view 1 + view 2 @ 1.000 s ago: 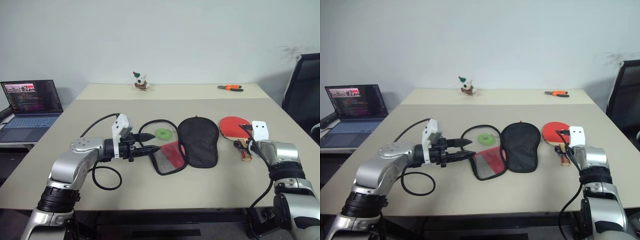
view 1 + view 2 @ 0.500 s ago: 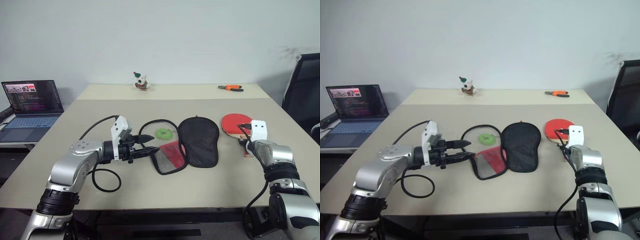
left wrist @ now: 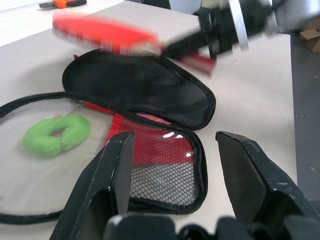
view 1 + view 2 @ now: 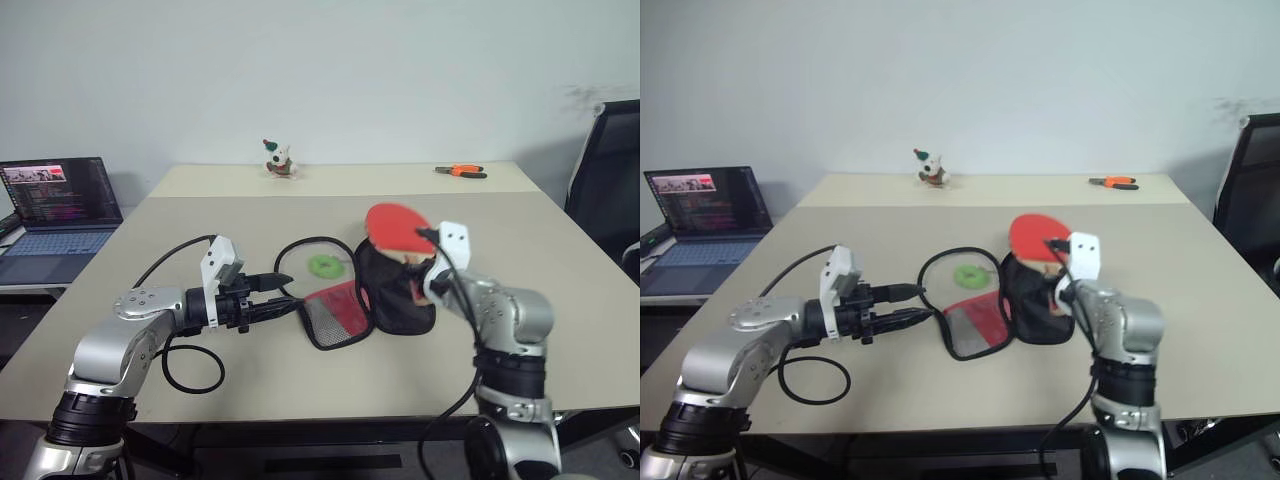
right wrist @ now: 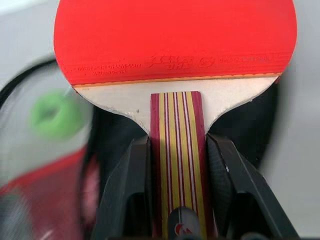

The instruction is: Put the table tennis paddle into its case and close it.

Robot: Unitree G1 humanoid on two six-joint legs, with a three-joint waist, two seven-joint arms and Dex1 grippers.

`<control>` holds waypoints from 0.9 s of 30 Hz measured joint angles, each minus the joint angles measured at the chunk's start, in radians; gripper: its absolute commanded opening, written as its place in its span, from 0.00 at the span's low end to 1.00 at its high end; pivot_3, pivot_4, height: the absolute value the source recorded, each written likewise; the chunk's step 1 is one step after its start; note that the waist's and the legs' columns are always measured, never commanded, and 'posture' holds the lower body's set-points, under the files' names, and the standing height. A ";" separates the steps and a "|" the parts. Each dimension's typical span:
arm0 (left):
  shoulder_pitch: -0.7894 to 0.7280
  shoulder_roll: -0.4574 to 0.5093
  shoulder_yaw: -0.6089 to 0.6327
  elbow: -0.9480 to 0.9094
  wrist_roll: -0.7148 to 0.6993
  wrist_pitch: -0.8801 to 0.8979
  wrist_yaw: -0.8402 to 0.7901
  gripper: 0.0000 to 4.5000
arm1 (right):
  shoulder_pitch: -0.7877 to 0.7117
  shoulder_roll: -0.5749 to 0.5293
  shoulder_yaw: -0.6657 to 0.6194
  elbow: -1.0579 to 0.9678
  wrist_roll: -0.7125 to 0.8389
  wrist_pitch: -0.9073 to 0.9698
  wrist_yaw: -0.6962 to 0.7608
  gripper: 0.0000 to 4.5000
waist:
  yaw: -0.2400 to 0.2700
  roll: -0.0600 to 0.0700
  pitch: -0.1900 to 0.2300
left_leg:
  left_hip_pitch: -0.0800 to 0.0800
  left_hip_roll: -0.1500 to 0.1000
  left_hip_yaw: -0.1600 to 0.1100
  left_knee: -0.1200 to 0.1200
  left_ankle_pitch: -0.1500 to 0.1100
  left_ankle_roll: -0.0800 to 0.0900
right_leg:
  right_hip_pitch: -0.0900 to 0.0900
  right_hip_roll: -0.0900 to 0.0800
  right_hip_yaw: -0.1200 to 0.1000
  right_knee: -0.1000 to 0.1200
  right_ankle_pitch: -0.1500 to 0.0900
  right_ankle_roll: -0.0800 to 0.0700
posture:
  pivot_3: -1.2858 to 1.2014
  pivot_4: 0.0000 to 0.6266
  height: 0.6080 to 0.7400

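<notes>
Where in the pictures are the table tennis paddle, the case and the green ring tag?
table tennis paddle (image 5: 175, 37), right wrist view, on the red rubber face.
case (image 3: 145, 90), left wrist view, on the black inner fabric of the open half.
green ring tag (image 4: 323, 265), left eye view, on the ring's green rim.

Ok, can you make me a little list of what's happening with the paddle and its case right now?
paddle: red paddle, lifted over the case
held by: right gripper, shut on its handle
case: case lying unzipped on the table
left gripper: left gripper open, beside the case's mesh flap
green ring: green ring inside the rim of the case's mesh flap
</notes>
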 measured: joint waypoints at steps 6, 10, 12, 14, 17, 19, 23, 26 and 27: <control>0.000 0.000 -0.001 0.000 0.001 0.000 0.002 0.63 | 0.043 0.023 0.059 0.012 -0.039 -0.068 -0.022 0.24 | 0.000 0.000 0.000 | 0.000 -0.001 0.000 0.001 0.000 0.000 | 0.000 0.000 0.001 0.002 0.001 0.001 | 0.52 0.24 1.00; 0.000 0.000 -0.002 0.000 0.002 -0.001 0.003 0.63 | 0.044 -0.021 0.075 0.047 -0.064 -0.130 -0.016 0.24 | -0.003 0.000 0.000 | 0.001 0.000 0.000 0.001 0.000 0.000 | 0.000 0.001 0.001 0.002 0.001 0.001 | 0.52 0.24 1.00; 0.000 0.000 -0.002 0.000 0.003 -0.001 0.003 0.63 | 0.050 -0.034 0.082 0.059 -0.075 -0.147 -0.013 0.24 | -0.003 0.000 0.000 | 0.001 0.000 0.001 0.001 0.000 0.000 | 0.000 0.001 0.001 0.003 0.001 0.001 | 0.52 0.24 1.00; 0.000 0.000 -0.003 0.000 0.003 -0.001 0.004 0.63 | 0.061 -0.044 0.096 0.065 -0.077 -0.157 0.002 0.24 | -0.005 0.000 0.000 | 0.001 0.000 0.001 0.001 0.000 0.000 | -0.001 0.001 0.002 0.003 0.001 0.001 | 0.52 0.24 1.00; 0.000 0.000 -0.003 0.000 0.003 -0.001 0.005 0.63 | 0.075 -0.037 0.112 0.068 -0.078 -0.157 0.007 0.24 | -0.009 0.000 0.000 | 0.001 0.000 0.002 0.001 0.000 0.000 | -0.001 0.001 0.003 0.003 0.001 0.001 | 0.52 0.24 1.00; 0.000 0.000 -0.003 0.000 0.003 -0.001 0.005 0.63 | 0.076 -0.032 0.115 0.069 -0.078 -0.157 0.008 0.24 | -0.009 0.000 0.000 | 0.001 0.000 0.002 0.001 0.000 0.000 | -0.001 0.001 0.003 0.003 0.001 0.001 | 0.52 0.24 1.00; 0.000 0.000 -0.003 0.000 0.003 -0.001 0.006 0.63 | 0.077 -0.023 0.122 0.069 -0.078 -0.158 0.007 0.24 | -0.009 0.000 0.000 | 0.001 0.000 0.002 0.001 0.000 0.000 | -0.001 0.001 0.003 0.003 0.001 0.001 | 0.52 0.24 1.00; 0.000 0.000 -0.003 0.000 0.003 -0.001 0.006 0.63 | 0.077 -0.024 0.120 0.085 -0.083 -0.172 0.003 0.24 | -0.008 0.000 0.000 | 0.001 0.000 0.002 0.001 0.000 0.000 | -0.001 0.001 0.003 0.003 0.001 0.001 | 0.52 0.24 1.00; 0.000 0.000 -0.003 0.000 0.004 -0.001 0.006 0.63 | 0.078 -0.026 0.120 0.091 -0.085 -0.176 0.002 0.24 | -0.008 0.000 0.000 | 0.001 0.000 0.002 0.001 0.000 0.000 | -0.001 0.001 0.003 0.003 0.001 0.001 | 0.52 0.24 1.00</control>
